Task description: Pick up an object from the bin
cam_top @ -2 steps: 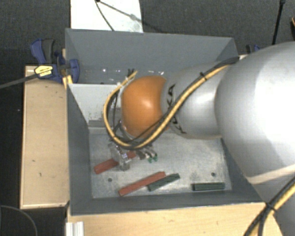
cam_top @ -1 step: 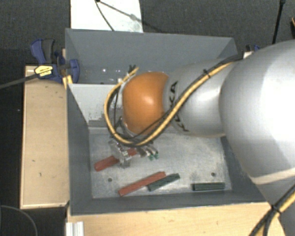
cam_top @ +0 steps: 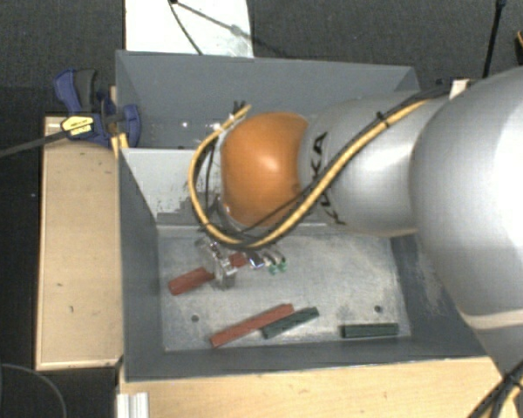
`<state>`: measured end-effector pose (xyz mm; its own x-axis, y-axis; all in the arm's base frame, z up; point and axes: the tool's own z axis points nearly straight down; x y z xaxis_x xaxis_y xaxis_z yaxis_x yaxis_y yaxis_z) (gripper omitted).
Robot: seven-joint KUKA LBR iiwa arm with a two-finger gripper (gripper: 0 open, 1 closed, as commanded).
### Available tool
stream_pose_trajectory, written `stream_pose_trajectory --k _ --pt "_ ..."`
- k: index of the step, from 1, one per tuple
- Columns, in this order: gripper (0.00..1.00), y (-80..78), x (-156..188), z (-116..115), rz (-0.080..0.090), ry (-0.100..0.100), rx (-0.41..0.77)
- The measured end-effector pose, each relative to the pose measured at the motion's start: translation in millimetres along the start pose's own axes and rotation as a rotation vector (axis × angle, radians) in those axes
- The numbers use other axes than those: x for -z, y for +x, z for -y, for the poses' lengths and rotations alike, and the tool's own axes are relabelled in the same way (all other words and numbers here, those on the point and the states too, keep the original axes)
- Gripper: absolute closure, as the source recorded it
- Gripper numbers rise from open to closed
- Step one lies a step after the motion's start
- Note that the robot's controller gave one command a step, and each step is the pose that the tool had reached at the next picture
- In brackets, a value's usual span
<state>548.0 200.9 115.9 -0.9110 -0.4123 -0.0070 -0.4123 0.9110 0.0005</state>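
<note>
1. Lying on the floor toward the left of the bin point(cam_top: 139, 259), the red block point(cam_top: 190, 281) is the thing nearest the pincer point(cam_top: 222, 273), which is down at the block's right end and seems to touch it.
2. How far open the pincer is I cannot tell, nor whether it has hold of the block; the orange cover point(cam_top: 260, 168) above hides much of it.
3. To grasp well, I judge the pincer should straddle the block across its narrow width, seat close to the floor, close firmly, then lift straight up so the block does not swing out.
4. A red scrap point(cam_top: 237, 259) shows just right of the pincer; it may be the same block's far end.
5. Nearer the front wall lie a red stick point(cam_top: 251, 323), a green stick point(cam_top: 289, 321) touching it, and a green bar point(cam_top: 370, 330) well apart to the right; none crowds the grasp.
</note>
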Motion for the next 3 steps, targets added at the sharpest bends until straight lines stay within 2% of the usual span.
stream_pose_trajectory --k 1,2,3 --pt "1.00 -1.3 5 0 0.000 -0.001 -0.005" --pt "1.00 -3.9 63 0 0.003 0.001 -0.011" --pt "1.00 -5.2 78 0 0.000 0.000 -0.015"
